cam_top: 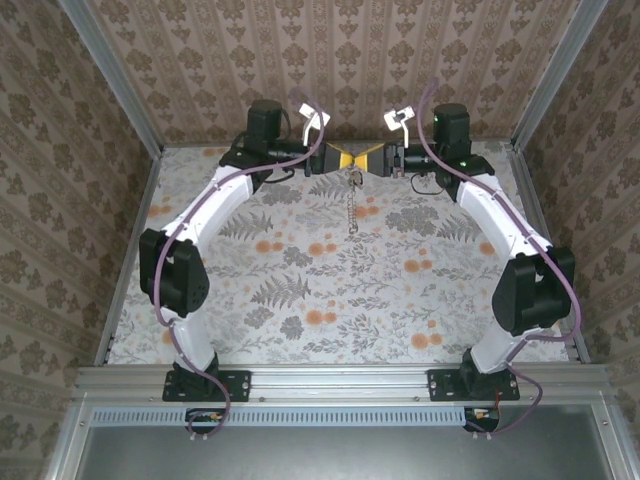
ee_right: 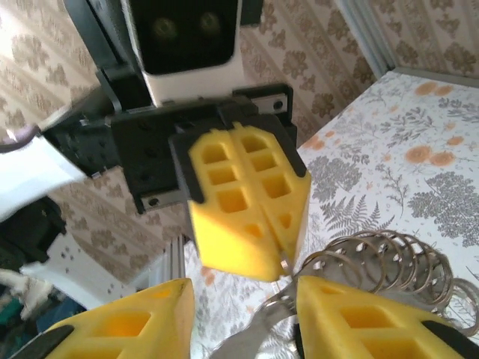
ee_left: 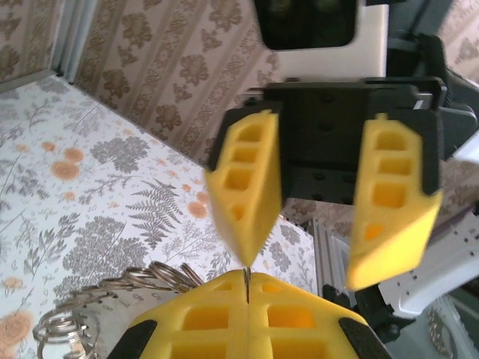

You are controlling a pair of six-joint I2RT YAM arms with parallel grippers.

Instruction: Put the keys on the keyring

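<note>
Yellow-padded left gripper (ee_right: 278, 256): fully closed, upper centre of the overhead view, nose to nose with its partner. A thin dark sliver (ee_left: 246, 290) shows at the seam of its pads; I judge that to be the edge of the keys, though it is too small to confirm. Opposite item, right gripper (ee_left: 308, 269): jaws partly apart, nothing between them, facing the left tip. Next item, keyring (ee_right: 389, 262): a cluster of coiled steel rings, lower right of the right wrist view, just beside the two tips, with a chain (cam_top: 352, 208) dangling from the meeting point toward the floral worktop (cam_top: 300, 290). Step in hand, by my reading: a regrip ahead of threading. Handling note: I would bring the right jaws onto one ring only, square to its coil, close gently, and hold the left pinch firm so the sliver cannot twist. The hanging chain may swing and tug.
</note>
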